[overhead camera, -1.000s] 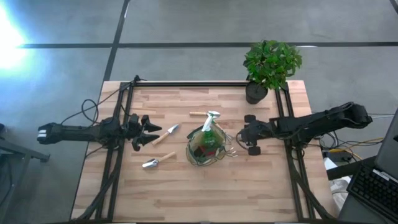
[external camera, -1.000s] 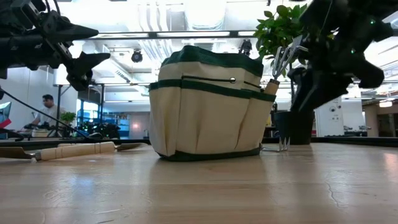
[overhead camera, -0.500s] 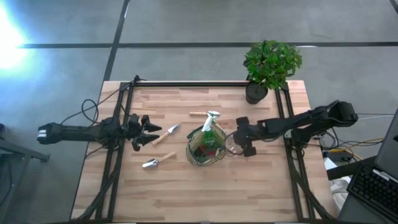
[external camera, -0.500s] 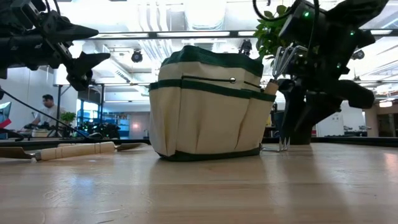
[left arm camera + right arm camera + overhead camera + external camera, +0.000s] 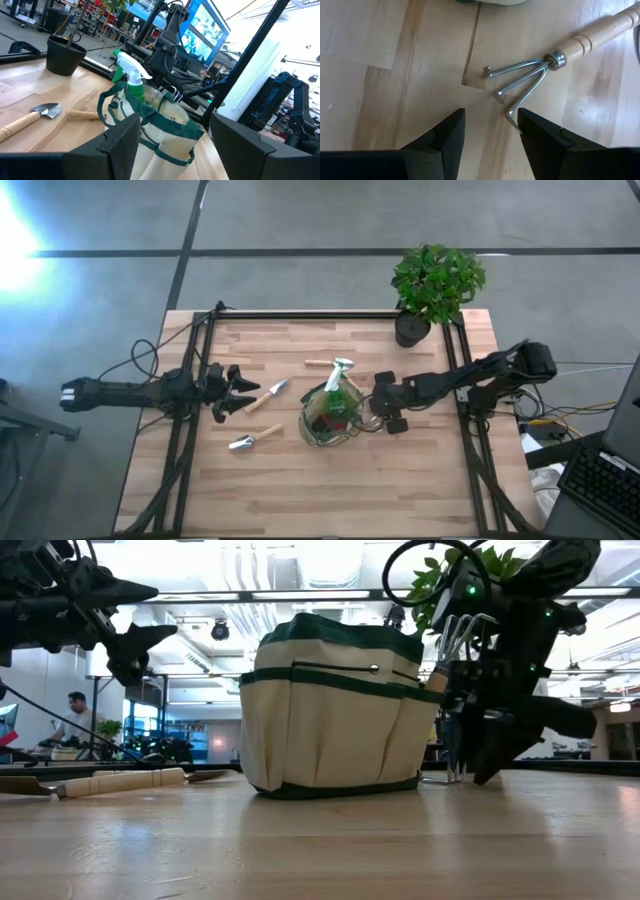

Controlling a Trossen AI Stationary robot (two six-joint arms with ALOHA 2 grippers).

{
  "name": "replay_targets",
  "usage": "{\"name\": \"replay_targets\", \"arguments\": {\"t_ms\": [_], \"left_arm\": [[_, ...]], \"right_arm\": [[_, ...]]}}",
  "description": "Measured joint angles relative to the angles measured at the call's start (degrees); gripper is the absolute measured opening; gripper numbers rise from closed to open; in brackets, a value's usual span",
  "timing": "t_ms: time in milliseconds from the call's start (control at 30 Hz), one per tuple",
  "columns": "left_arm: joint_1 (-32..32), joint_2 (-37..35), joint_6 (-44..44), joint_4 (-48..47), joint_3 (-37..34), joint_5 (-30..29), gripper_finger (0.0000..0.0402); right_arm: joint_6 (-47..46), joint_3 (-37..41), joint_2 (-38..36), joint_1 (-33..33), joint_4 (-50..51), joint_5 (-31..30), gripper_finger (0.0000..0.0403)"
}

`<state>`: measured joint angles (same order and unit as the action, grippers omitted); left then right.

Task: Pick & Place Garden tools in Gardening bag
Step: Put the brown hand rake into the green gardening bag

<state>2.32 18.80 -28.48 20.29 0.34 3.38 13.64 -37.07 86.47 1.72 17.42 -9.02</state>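
Two dark arms reached in from opposite sides of the wooden table (image 5: 330,490). No brand, label or legible writing could be made out on any object. One gardening bag (image 5: 331,416), cream-sided with dark green trim in the low view, stood upright near the table's middle; one green spray bottle (image 5: 131,77) with a white trigger head stood inside it. Four loose hand tools with light wooden handles could be counted. One trowel (image 5: 266,397) lay between the left gripper and the bag; a second, smaller trowel (image 5: 252,440) lay nearer the front edge; one wooden handle (image 5: 318,363) lay behind the bag, its head hidden; one three-pronged rake (image 5: 536,70) lay on the table just beside the bag on the right arm's side. A further pronged metal head (image 5: 457,633) stood up from a side pocket of the bag. One potted green plant (image 5: 434,283) occupied the far right corner.

The left gripper (image 5: 237,392) hovered above the table, well apart from the bag, fingers spread and empty. The right gripper (image 5: 383,402) hung low just beside the bag, directly above the rake's prongs; its fingers (image 5: 445,135) stood apart, holding nothing, one tip close to a prong. One person (image 5: 75,720) was visible in the room behind.
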Motion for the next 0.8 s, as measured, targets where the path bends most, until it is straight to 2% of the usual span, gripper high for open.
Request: {"name": "replay_targets", "arguments": {"t_ms": [800], "left_arm": [[0.0,0.0,0.0,0.0,0.0,0.0,0.0245]], "right_arm": [[-1.7,-1.1,0.3,0.0,-0.3,0.7,0.0113]]}}
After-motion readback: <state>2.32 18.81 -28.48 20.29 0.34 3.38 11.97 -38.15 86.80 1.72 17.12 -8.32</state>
